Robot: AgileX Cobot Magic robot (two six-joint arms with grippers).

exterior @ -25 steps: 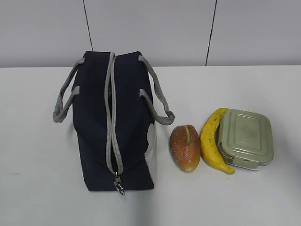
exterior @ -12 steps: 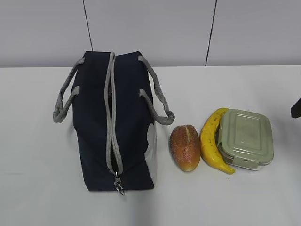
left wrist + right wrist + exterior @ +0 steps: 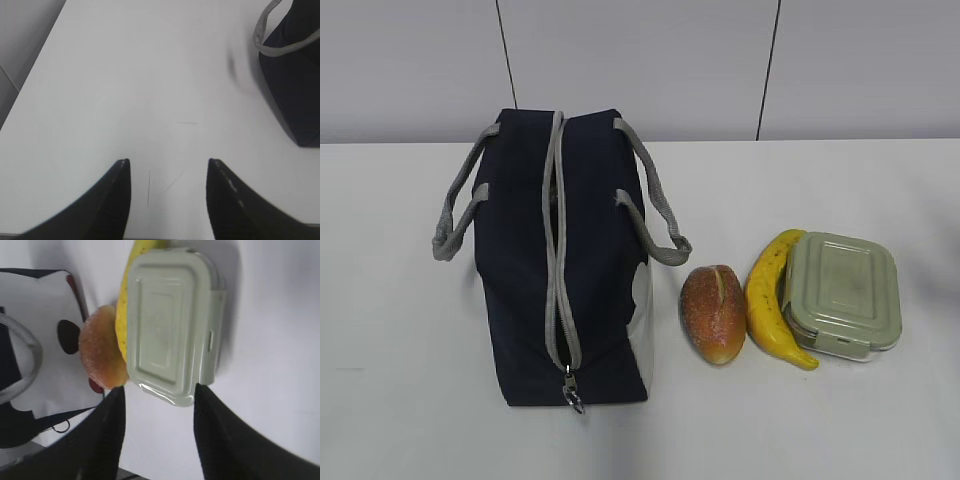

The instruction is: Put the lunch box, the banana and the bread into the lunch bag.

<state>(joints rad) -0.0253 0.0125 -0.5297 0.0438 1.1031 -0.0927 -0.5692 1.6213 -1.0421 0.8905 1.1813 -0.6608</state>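
Observation:
The navy lunch bag [image 3: 560, 260] lies on the white table, left of centre, its grey zipper on top, mostly closed. The bread [image 3: 713, 312], the banana [image 3: 770, 300] and the sage-green lunch box [image 3: 844, 293] lie in a row to its right. In the right wrist view my right gripper [image 3: 159, 390] is open and empty, above the near end of the lunch box [image 3: 170, 325], with the banana [image 3: 127, 305] and bread [image 3: 100, 355] beside it. My left gripper [image 3: 169, 162] is open and empty over bare table; the bag's corner [image 3: 295, 85] is at upper right. Neither gripper shows in the exterior view.
The white table [image 3: 840, 420] runs to a grey panelled wall at the back. The bag's grey handles [image 3: 455, 215] hang out to both sides. The table's left edge [image 3: 30, 85] shows in the left wrist view.
A dark part of the right arm appeared at the right edge of the exterior view half a second ago and is out of that view now. The objects have not moved.

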